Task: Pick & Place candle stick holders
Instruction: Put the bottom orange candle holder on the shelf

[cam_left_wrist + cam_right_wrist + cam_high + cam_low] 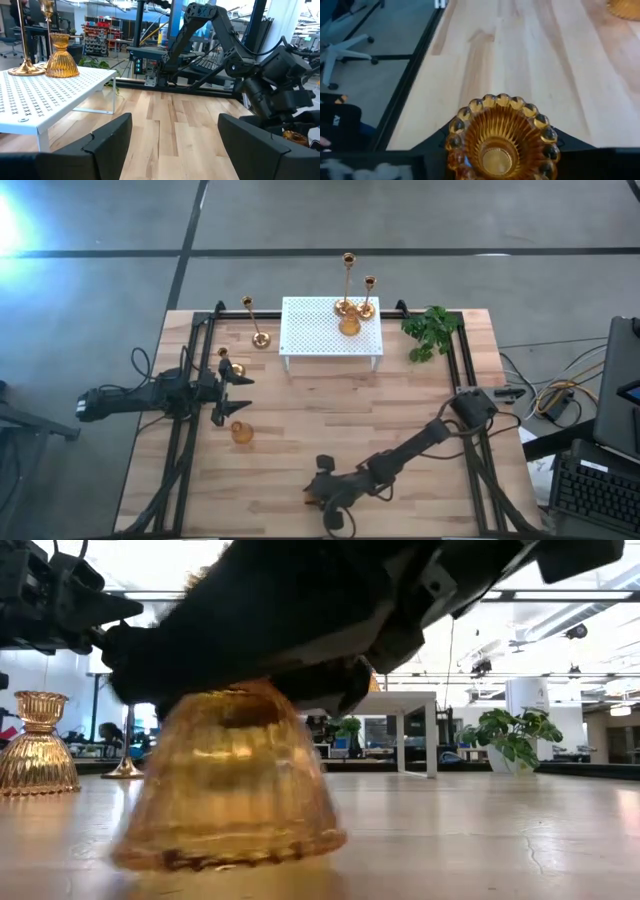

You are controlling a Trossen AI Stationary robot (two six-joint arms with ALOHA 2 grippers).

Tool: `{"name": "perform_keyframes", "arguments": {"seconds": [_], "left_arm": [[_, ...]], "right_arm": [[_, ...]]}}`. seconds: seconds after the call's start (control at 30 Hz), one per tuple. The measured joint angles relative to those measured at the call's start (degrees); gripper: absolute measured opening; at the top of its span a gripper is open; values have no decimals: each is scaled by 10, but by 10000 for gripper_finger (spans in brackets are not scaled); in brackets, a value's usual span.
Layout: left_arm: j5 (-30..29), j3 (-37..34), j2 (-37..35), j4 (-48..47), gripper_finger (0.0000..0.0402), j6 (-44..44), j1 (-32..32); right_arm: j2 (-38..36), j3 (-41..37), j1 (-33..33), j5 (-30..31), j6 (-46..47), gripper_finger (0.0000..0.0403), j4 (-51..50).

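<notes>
Amber ribbed holder [228,785] smeared by blur in the low view, top hidden under the dark right gripper [325,498]; near side cut off by the edge in the right wrist view. From above, only an orange speck under that gripper, shape too small to tell. Second amber holder [626,7] cropped at the corner. Tall stems [22,37] on the white stand [47,95] cut off above.

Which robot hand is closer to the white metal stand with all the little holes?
The left. The left gripper sits just off the white perforated metal stand, toward its left front corner. The right gripper is far away at the table's front edge.
</notes>
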Motion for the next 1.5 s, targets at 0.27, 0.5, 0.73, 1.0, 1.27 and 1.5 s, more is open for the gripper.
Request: {"name": "perform_keyframes", "arguments": {"seconds": [0.27, 0.5, 0.73, 1.0, 1.27, 1.5], "left_arm": [[0, 0, 3, 0, 300, 0, 0], [0, 0, 4, 0, 300, 0, 0], [0, 0, 5, 0, 300, 0, 0], [0, 0, 5, 0, 301, 0, 0], [0, 0, 5, 0, 300, 0, 0], [-1, 0, 5, 0, 300, 0, 0]], "right_arm": [[-28, -32, 2, 18, 1, 132, -15], [-72, -42, 2, 90, 21, 132, -141], [-148, -96, -26, 130, 44, 132, -163], [-292, -205, -74, 283, 129, 132, -136], [-383, -211, -163, 334, 124, 132, -143], [-369, -173, -212, 432, 119, 132, -143]]}}
